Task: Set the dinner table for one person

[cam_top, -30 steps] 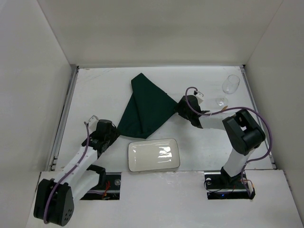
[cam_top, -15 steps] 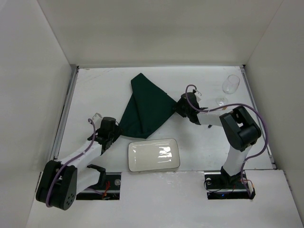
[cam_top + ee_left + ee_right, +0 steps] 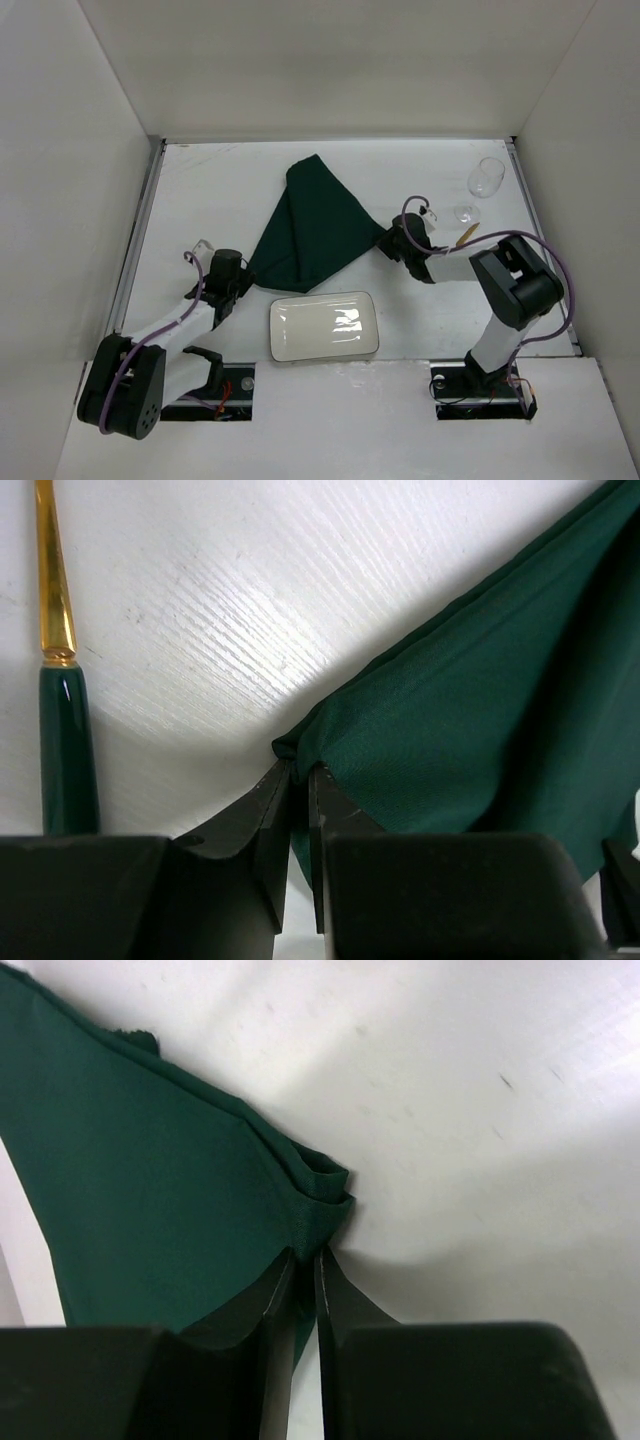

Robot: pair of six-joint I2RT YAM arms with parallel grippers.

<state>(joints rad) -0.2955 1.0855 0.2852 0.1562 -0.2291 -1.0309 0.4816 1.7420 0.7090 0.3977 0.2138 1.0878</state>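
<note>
Left hand [image 3: 300, 777], right hand [image 3: 305, 1260] pinch cloth [image 3: 310, 225] near plate [image 3: 323, 327].

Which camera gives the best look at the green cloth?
The top external view: it shows the whole green cloth, folded, with the left gripper and right gripper at opposite corners. Each wrist view shows only one corner, pinched between that gripper's closed fingers, and the fabric running out of frame.
</note>
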